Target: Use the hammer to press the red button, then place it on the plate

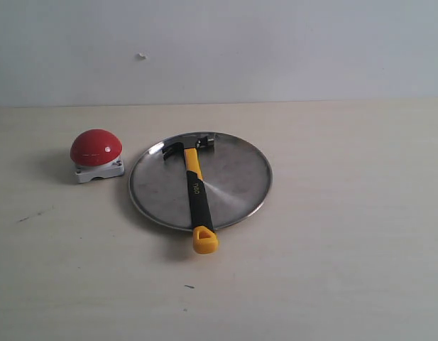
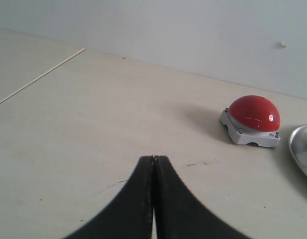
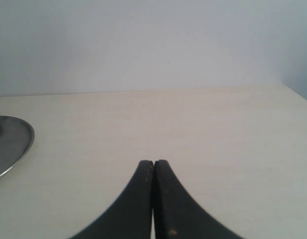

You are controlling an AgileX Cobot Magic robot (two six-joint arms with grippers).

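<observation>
Left pincer (image 2: 153,158): the two black fingers are pressed together along their full visible length with no gap at the tips, nothing between them and nothing touching them. It sits over bare bench (image 1: 346,249), well apart from the plate (image 1: 240,177), and the tips are held well above the bench surface. Right pincer (image 3: 153,162): same story, fingers fully closed tip to tip, gripping nothing, over bare bench on the other side of the plate, with only a slice of the plate rim in its wrist view. The hammer (image 1: 194,186) lies flat on the plate, free of both pincers. Its dark metal head sits just inside the plate's far rim, with the claw pointing toward the button side. The yellow-and-black handle runs across the middle of the plate toward the near rim. The yellow looped end overhangs the near rim and sticks out past the plate above the bench. The red button (image 1: 96,147) is on its small white square base just beside the plate on the left-arm side, with a narrow strip of bench between base and rim, not touching. The left wrist view confirms this: button dome upright, with the plate rim beyond it. The plate sits flat on the bench, roughly central, with a plain pale wall (image 1: 275,50) behind it.
</observation>
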